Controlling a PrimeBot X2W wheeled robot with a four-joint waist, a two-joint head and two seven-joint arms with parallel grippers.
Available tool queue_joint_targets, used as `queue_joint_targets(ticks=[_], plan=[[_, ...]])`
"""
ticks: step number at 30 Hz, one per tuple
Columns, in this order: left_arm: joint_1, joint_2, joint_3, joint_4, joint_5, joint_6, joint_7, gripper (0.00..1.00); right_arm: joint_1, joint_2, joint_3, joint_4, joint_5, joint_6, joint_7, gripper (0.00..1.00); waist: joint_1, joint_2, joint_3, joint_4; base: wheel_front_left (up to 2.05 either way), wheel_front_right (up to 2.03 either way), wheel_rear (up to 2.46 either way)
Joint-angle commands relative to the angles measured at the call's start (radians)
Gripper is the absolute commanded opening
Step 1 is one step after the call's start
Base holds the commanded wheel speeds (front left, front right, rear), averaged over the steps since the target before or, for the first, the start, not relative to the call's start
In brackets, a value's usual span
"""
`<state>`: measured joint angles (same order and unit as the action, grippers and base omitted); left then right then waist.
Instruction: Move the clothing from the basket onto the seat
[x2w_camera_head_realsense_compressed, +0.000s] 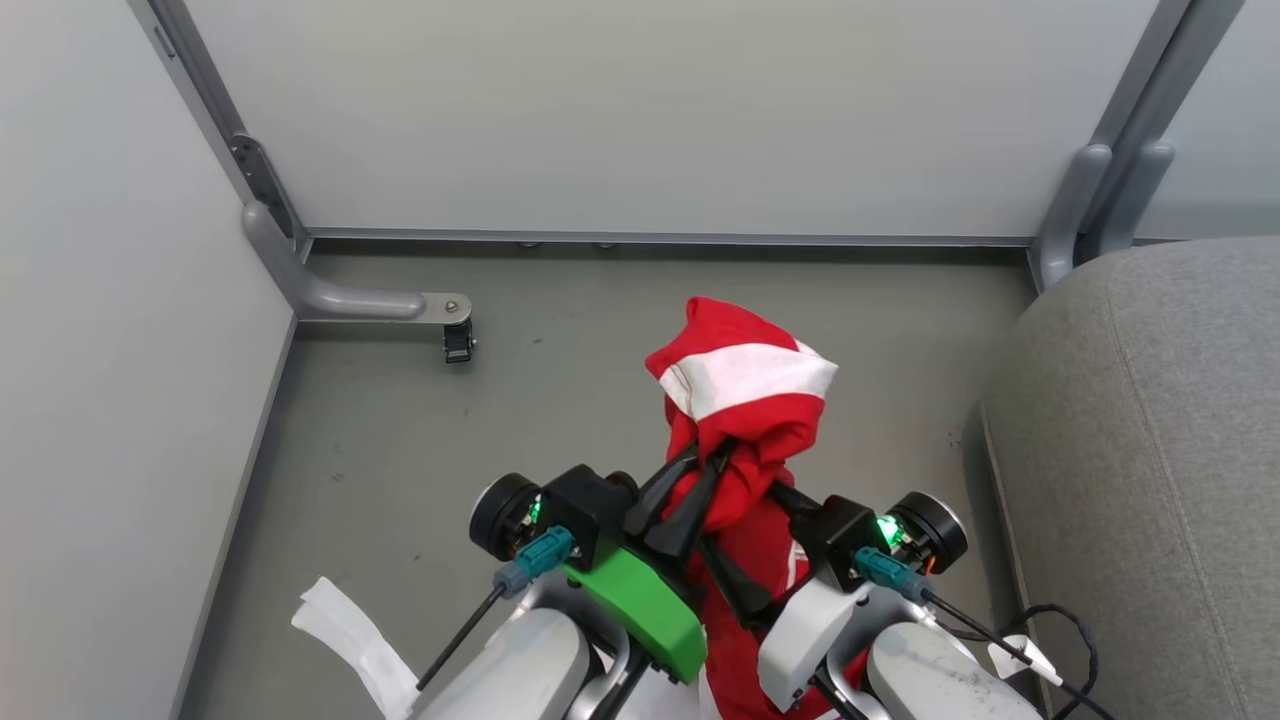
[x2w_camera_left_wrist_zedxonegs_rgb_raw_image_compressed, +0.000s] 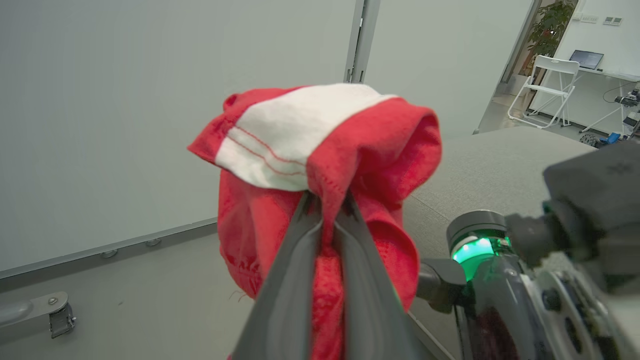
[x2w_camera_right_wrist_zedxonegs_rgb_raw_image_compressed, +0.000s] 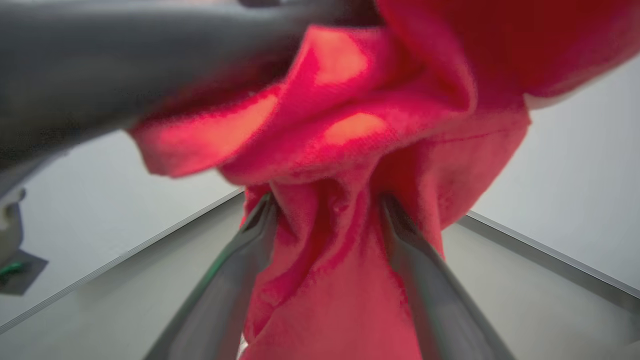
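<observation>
A bright-red garment with a white stripe, the clothing (x2w_camera_head_realsense_compressed: 745, 385), hangs bunched in the air above the grey floor. My left gripper (x2w_camera_head_realsense_compressed: 712, 458) is shut on its upper fold; in the left wrist view the fingertips (x2w_camera_left_wrist_zedxonegs_rgb_raw_image_compressed: 327, 200) pinch red cloth just under the white panel (x2w_camera_left_wrist_zedxonegs_rgb_raw_image_compressed: 295, 135). My right gripper (x2w_camera_head_realsense_compressed: 748, 540) comes in from the right, lower down. Its two fingers (x2w_camera_right_wrist_zedxonegs_rgb_raw_image_compressed: 260, 225) stand open on either side of a thick twisted bunch of the clothing (x2w_camera_right_wrist_zedxonegs_rgb_raw_image_compressed: 330, 235). The grey seat (x2w_camera_head_realsense_compressed: 1150, 450) lies to the right, about level with the grippers. The basket is out of view.
Grey partition panels close the back and the left. A metal foot with a caster (x2w_camera_head_realsense_compressed: 458, 342) stands at the back left. A white strip of sheet (x2w_camera_head_realsense_compressed: 350, 630) lies at the lower left. A black cable (x2w_camera_head_realsense_compressed: 1065, 640) lies by the seat's near corner.
</observation>
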<state>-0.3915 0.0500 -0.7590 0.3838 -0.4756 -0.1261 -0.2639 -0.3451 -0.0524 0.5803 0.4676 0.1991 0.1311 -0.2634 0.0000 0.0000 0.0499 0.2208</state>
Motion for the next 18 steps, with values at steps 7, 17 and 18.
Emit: queue_joint_targets(ticks=[7,17,18], plan=[[-0.020,0.001,-0.034,-0.003,-0.014,0.009,-0.001,0.00,-0.008,-0.001,0.017,-0.002,0.060,-0.001,-0.002,0.00,0.0000,0.0000,0.003,0.014,0.00,0.00,0.00],[0.010,0.001,0.007,0.019,0.024,0.019,0.000,1.00,0.056,0.000,-0.023,-0.027,0.060,-0.001,-0.002,0.00,0.0000,0.0000,0.004,-0.095,0.00,0.00,0.00],[0.014,0.001,0.013,0.022,0.027,0.018,0.000,1.00,0.060,0.000,-0.025,-0.031,0.059,-0.001,-0.002,0.00,0.0000,0.0000,0.004,-0.113,0.00,0.00,0.00]])
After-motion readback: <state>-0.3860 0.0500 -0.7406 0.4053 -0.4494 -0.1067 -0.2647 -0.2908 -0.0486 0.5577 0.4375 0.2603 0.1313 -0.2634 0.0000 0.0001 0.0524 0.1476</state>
